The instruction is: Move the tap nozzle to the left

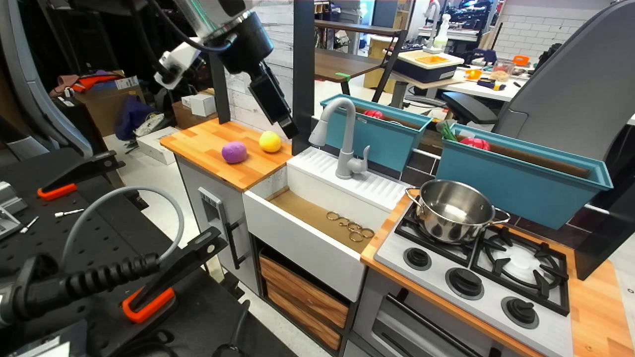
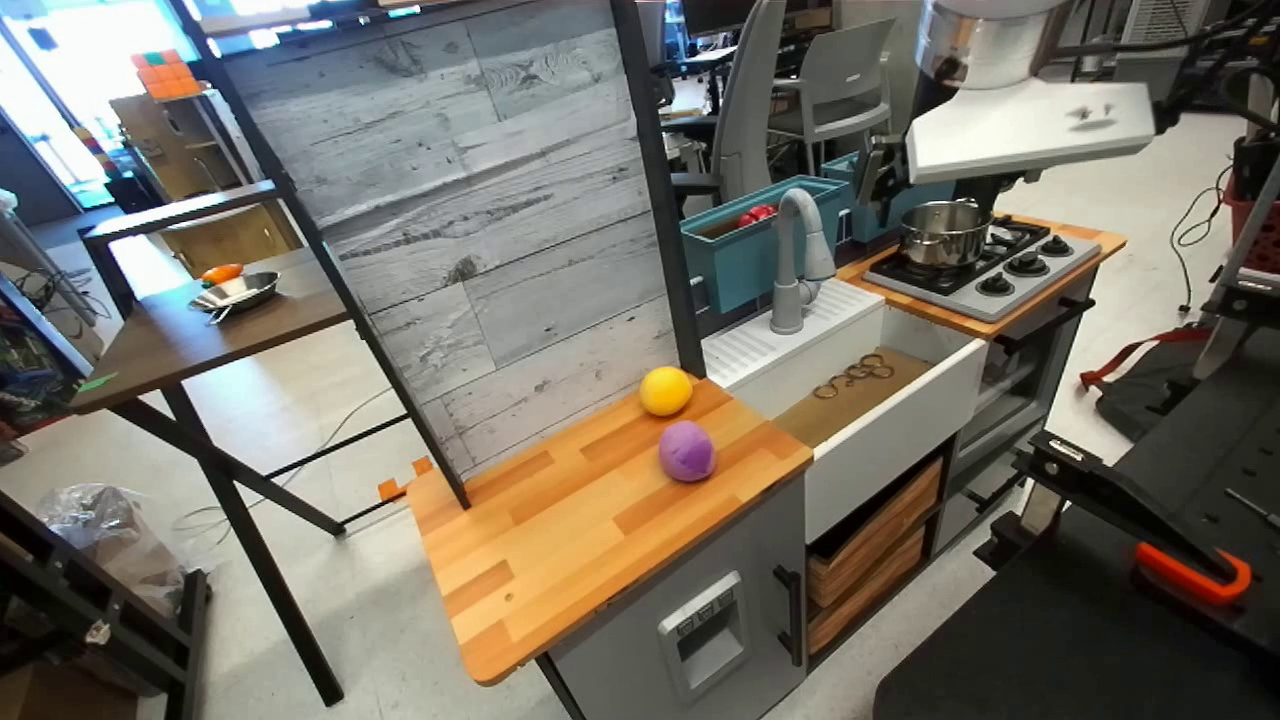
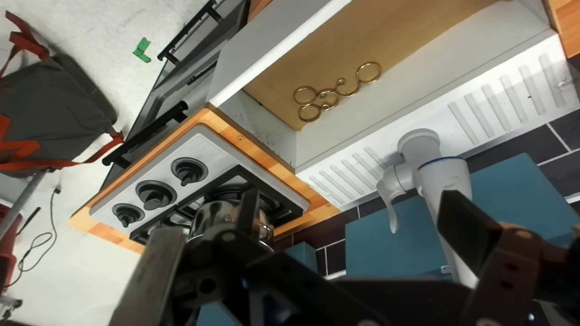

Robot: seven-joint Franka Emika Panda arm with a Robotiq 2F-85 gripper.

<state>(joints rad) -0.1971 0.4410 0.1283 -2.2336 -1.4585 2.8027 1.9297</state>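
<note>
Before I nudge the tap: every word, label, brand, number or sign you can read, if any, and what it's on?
No text can be read in any view.
Tap nozzle: no lettering shows.
Recessed panel on the grey cabinet: small marks, too small to read.
White label on the cardboard box: too small to read.
Black clamp: pale marking, too small to read.

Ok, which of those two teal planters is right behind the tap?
The planter nearer the plank wall, behind the tap nozzle; the other planter stands behind the stove.
</note>
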